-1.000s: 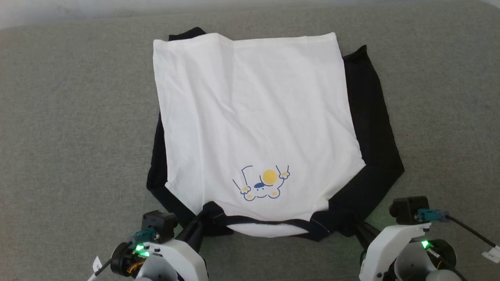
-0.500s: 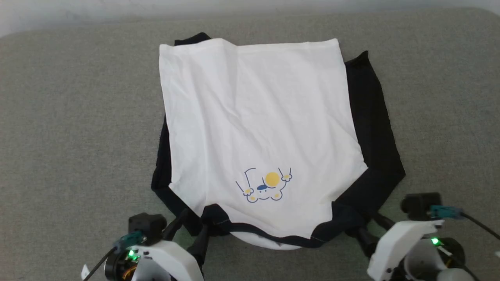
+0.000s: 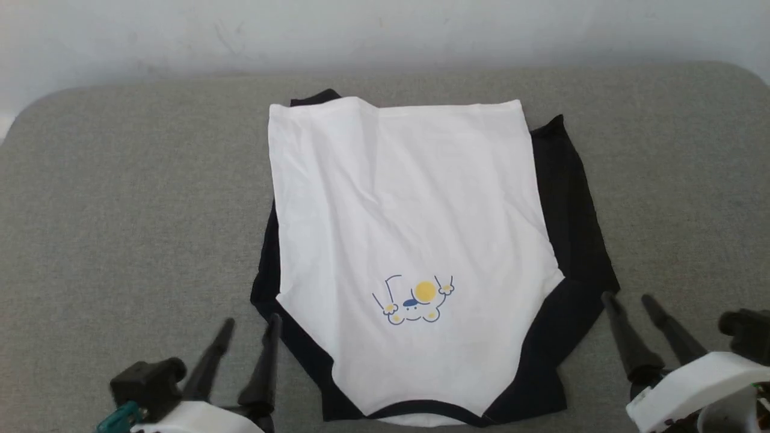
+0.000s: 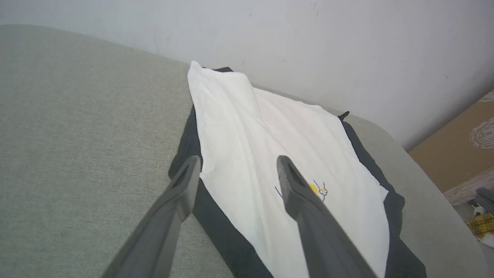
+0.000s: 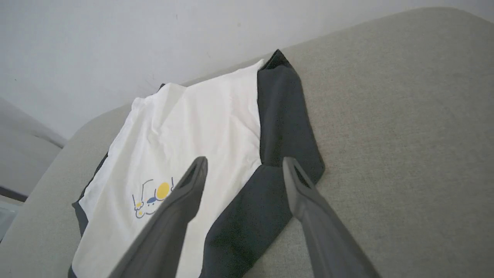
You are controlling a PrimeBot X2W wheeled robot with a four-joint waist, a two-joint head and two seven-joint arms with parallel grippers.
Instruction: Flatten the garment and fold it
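The garment [image 3: 409,228] lies spread flat on the grey bench [image 3: 120,198], ahead of and between both grippers, its collar end nearest them and its black sleeves lying along its sides. The left gripper [image 3: 252,322] is just left of one sleeve, the right gripper [image 3: 627,297] just right of the other. Both are released and empty.

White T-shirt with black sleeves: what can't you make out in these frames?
- Collar end of the white T-shirt with black sleeves: right wrist view, cut off by the bottom edge.
- Cartoon print: left wrist view, mostly behind a finger of the left gripper.
- Left-side black sleeve: head view, mostly tucked under the white body.
- Yellow checked item: left wrist view, cut by the right edge, too small to identify.
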